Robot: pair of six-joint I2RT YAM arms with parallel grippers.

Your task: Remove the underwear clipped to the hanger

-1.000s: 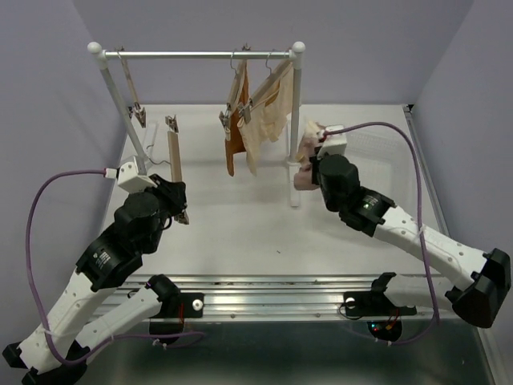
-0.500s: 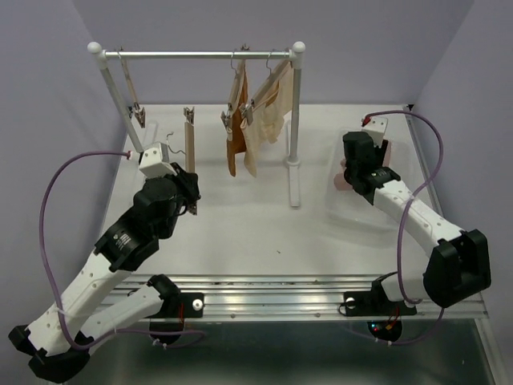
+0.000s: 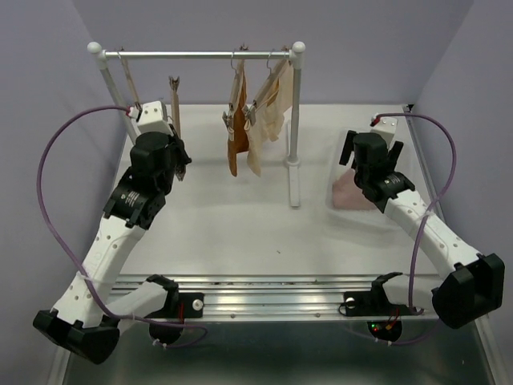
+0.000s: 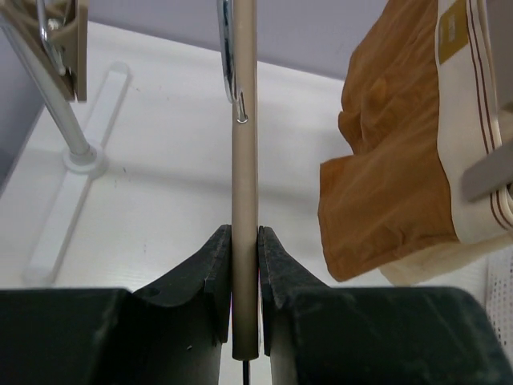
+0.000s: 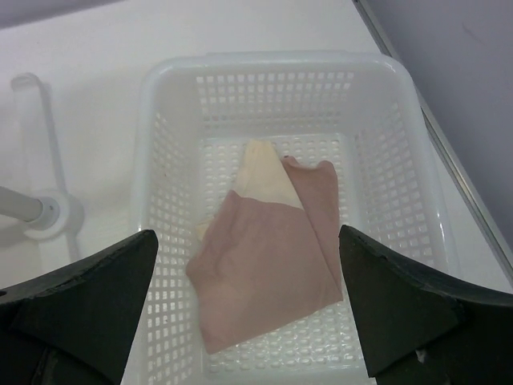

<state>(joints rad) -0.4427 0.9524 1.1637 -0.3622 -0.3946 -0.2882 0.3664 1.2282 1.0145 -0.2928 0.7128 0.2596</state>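
Note:
The pale pink underwear (image 5: 264,273) lies loose in a white basket (image 5: 168,120), also seen from above (image 3: 353,194). My right gripper (image 5: 248,277) hovers over it, open wide and empty. Rust-brown underwear (image 3: 234,143) and beige underwear (image 3: 270,120) hang clipped to hangers on the rail (image 3: 200,54). My left gripper (image 4: 244,265) is shut on the wooden bar of an empty hanger (image 4: 244,152), held upright just under the rail (image 3: 174,96). The rust-brown underwear (image 4: 393,176) hangs to its right.
The rack's right post (image 3: 295,120) and foot (image 5: 52,212) stand between the hanging clothes and the basket. Another empty clip hanger (image 3: 132,88) hangs at the rail's left end, by the slanted left post (image 3: 116,100).
My right gripper swung right over the basket, opened and let go of the pink underwear. My left arm lifted the empty hanger up and back toward the rail.

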